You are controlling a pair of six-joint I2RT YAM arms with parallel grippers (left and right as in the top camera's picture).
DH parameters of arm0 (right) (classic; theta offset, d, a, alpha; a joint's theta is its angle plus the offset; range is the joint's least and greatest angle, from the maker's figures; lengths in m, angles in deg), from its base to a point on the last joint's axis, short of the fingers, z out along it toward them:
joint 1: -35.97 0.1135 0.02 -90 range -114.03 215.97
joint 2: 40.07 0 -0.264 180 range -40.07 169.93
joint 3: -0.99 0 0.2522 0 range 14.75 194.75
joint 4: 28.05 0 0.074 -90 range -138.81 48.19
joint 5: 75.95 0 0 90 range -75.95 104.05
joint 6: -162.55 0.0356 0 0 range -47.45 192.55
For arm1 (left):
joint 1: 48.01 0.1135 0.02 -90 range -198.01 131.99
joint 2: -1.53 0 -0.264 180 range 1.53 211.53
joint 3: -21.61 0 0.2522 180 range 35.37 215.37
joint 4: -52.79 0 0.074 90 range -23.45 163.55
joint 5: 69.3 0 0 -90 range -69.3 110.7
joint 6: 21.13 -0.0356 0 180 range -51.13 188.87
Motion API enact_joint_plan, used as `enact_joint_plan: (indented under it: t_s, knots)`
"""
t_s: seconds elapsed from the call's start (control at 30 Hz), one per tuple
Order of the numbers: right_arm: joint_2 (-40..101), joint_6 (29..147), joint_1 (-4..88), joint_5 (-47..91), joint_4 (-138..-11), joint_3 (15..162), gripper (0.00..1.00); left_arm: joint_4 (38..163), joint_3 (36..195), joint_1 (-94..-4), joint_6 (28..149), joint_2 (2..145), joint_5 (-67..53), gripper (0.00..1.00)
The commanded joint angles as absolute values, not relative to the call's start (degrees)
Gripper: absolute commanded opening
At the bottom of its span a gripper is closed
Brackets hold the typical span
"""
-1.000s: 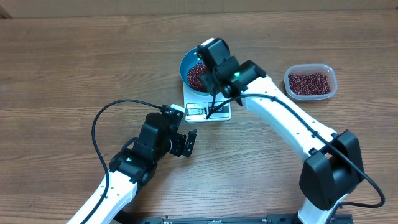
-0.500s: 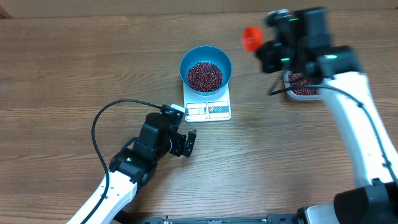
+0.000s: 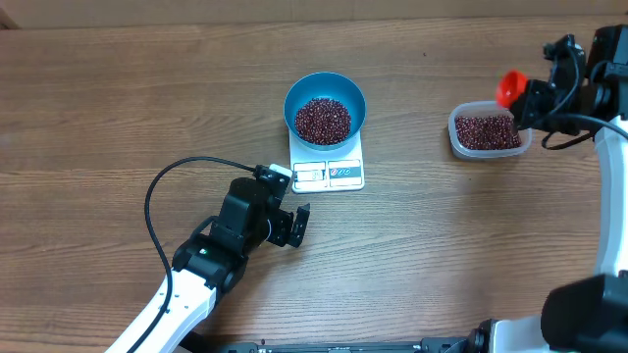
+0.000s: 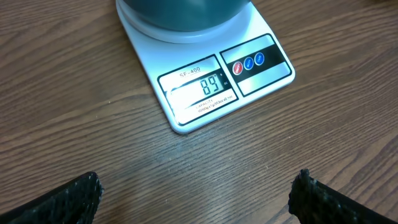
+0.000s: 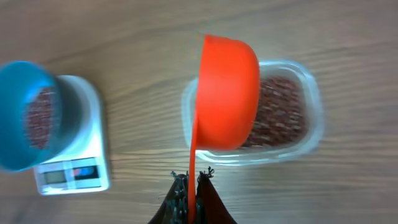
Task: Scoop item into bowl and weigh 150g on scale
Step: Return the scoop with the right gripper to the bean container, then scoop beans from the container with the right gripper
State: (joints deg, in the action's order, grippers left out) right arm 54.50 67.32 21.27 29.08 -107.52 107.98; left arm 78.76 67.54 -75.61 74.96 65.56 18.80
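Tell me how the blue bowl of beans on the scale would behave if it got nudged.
The blue bowl looks like smooth plastic on the flat scale, so it would probably slide readily. It is about as wide as the scale, so a small shift might carry it over an edge. The loose beans sit low, likely steadying it against tipping.

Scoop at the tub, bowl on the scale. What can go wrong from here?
The scoop is pinched by its thin handle in the right gripper; a loaded carry from tub to bowl may spill beans.
The scale display shows 89; a full scoop might overshoot.
Bumping the bowl would skew the reading.
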Motion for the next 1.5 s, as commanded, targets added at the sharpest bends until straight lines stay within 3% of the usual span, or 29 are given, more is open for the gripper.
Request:
enact_joint_plan:
  t_s: [0.0,0.6,1.1,1.47]
  knots:
    - [58.6,66.5,21.2,23.9,-107.8,107.6,0.04,78.7,67.3,-75.4,75.7,65.9,19.2,1.00]
    - [74.8,64.7,21.3,25.3,-107.2,107.5,0.04,78.8,67.3,-75.4,75.7,65.9,19.2,0.99]
    - [75.9,62.4,22.7,41.8,-104.3,103.7,0.04,78.8,67.3,-75.4,75.7,65.9,19.2,1.00]
    - [75.9,62.4,17.8,51.3,-105.0,103.7,0.04,78.7,67.3,-75.4,75.7,65.9,19.2,1.00]
